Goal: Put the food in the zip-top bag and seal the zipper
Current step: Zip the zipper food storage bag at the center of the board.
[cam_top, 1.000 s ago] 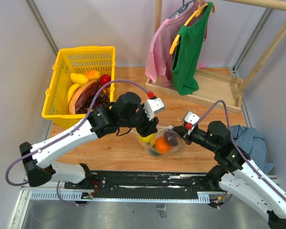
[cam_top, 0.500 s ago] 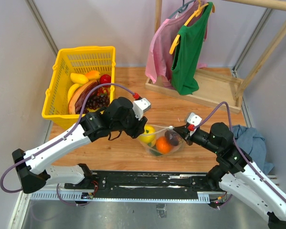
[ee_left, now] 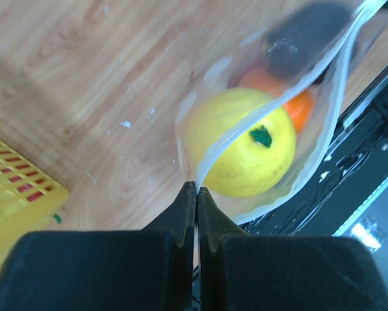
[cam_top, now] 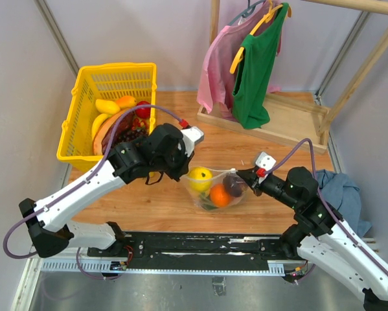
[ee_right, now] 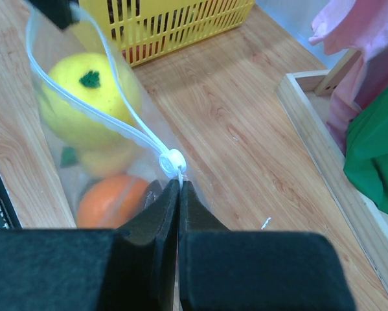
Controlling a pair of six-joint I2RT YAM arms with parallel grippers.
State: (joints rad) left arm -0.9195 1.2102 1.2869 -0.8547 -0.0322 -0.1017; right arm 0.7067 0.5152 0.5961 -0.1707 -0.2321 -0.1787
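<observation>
1 bag [ee_left: 191, 110], 1 lemon [ee_left: 245, 152], 1 orange [cam_top: 220, 196]

No readable txt, labels or nos. anywhere.

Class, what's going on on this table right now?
A clear zip-top bag is held at both ends. The left tool is shut on one end of the zipper, the right tool on the other end, beside the white slider. A lemon, an orange and a dark purple piece sit inside. The mouth looks unsealed.
</observation>
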